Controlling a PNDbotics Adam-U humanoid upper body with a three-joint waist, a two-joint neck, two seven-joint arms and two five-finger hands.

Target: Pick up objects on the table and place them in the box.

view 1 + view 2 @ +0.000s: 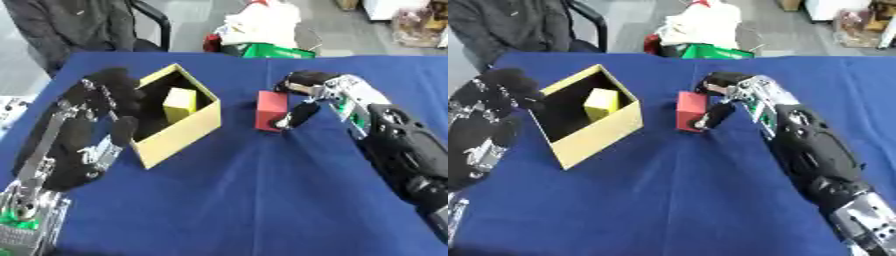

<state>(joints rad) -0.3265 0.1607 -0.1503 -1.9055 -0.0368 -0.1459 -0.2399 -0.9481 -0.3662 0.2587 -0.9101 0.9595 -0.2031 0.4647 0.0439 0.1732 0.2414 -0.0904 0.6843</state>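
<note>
Desk point(262, 200): covered in a dark blue cloth, and it carries everything you are working with.

Box point(188, 131): an open yellow cardboard box on the left half of the desk, turned corner-on to you (its inside is dark).

Yellow block point(179, 104): already inside the box, standing near the front inner wall.

Red block point(271, 110): stands upright on the cloth just right of the box, apart from it.

Right hand point(306, 97): your right arm comes in from the right side and the hand is at the red block; its fingers point(293, 116) are curled around the block's right side, the thumb at the lower edge and the rest over the top edge, so the block is pinched between them.

Left hand point(92, 130): is held up in the air beside the box's left wall, fingers straight and relaxed, raised by the near left side of the box and gripping nothing.

Block height: you cannot tell whether the red block is touching the cloth or just off it.
</note>
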